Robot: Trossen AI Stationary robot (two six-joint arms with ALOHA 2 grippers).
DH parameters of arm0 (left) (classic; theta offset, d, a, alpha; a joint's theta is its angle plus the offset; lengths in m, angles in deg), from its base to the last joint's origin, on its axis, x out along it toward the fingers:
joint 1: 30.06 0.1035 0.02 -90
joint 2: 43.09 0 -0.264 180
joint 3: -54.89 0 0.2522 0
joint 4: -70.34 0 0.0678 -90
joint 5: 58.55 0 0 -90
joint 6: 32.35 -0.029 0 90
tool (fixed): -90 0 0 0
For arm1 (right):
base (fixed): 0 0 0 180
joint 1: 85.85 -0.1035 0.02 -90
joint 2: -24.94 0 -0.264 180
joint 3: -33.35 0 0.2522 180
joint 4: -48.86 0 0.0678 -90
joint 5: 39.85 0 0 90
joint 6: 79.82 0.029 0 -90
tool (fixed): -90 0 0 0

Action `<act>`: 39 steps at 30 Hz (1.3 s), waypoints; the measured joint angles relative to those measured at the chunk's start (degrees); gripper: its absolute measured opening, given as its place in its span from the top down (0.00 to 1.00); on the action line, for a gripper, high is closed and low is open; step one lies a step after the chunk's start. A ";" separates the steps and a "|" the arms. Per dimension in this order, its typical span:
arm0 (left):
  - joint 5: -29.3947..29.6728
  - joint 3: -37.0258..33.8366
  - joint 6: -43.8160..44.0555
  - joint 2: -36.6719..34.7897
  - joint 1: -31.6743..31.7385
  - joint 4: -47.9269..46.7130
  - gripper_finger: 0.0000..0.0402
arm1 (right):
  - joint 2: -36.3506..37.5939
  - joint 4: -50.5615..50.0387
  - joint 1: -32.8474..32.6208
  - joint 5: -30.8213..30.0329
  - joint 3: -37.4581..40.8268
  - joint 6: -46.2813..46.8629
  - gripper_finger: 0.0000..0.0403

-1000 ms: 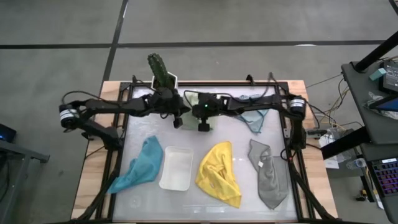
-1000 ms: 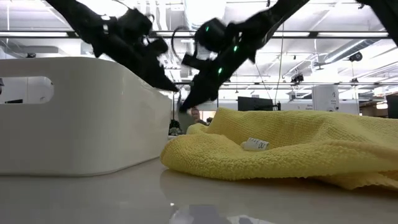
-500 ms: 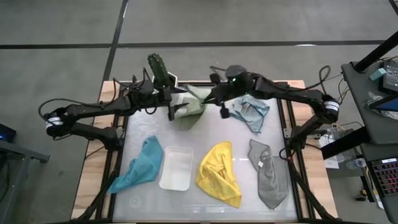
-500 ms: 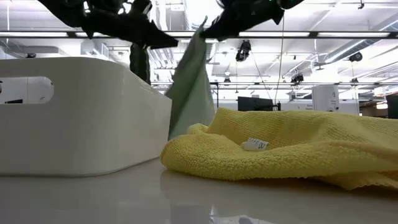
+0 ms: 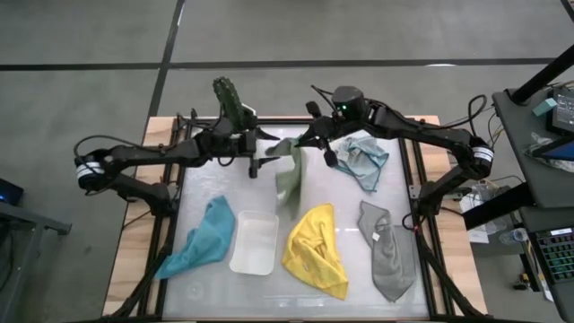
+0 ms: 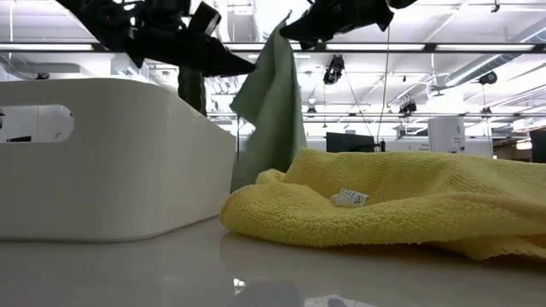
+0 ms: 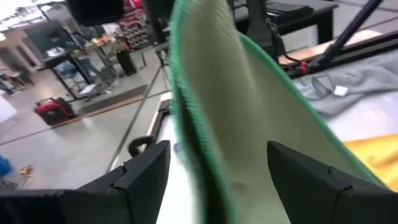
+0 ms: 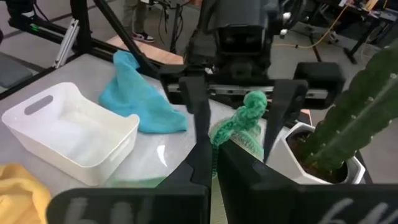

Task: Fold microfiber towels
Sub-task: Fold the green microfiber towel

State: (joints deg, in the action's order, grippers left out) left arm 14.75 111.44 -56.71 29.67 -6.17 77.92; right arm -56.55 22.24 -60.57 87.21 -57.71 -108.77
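Observation:
The pale green towel (image 5: 289,175) hangs over the far middle of the table from my right gripper (image 5: 302,144), which is shut on its top. My left gripper (image 5: 262,161) is open beside it on the left. In the left wrist view the towel (image 7: 236,106) stands between its two spread fingers, and I cannot tell whether they touch it. Flat on the table lie the teal towel (image 5: 204,238), the yellow towel (image 5: 316,251), the grey towel (image 5: 387,251) and the light blue towel (image 5: 360,160). My right gripper pinches a bunched upper edge of the pale green towel (image 8: 239,127) between its two shut fingers. It comes about level from the table's far right. The towel (image 6: 273,111) hangs slack below the fingers. Its lower end is hidden behind the tray and the yellow towel.
A white tray (image 5: 255,242) stands near the front, between the teal and yellow towels. A cactus in a white pot (image 5: 231,103) stands at the far edge, just behind my left gripper. The table's metal frame runs along both sides.
Both grippers have risen from the far middle of the table. My right gripper has gone up and toward the far right with the pale green towel, which has come off the table and now hangs from it. My left gripper has opened and let go of the towel.

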 joint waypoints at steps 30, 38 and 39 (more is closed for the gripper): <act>7.94 15.72 -6.23 -9.83 0.24 -22.45 1.00 | 7.65 -2.90 1.35 -16.31 -1.29 -4.50 0.98; 11.39 26.82 -10.78 -3.08 3.68 -33.66 1.00 | 5.95 -0.91 4.37 -23.74 -4.23 -14.64 0.98; 11.93 27.40 -10.94 -2.08 4.24 -34.79 1.00 | 5.67 -0.81 5.10 -24.70 -4.61 -14.62 0.98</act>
State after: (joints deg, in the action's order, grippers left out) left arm 26.68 138.84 -67.65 27.58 -1.92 43.12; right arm -50.88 21.43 -55.47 62.50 -62.32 -123.39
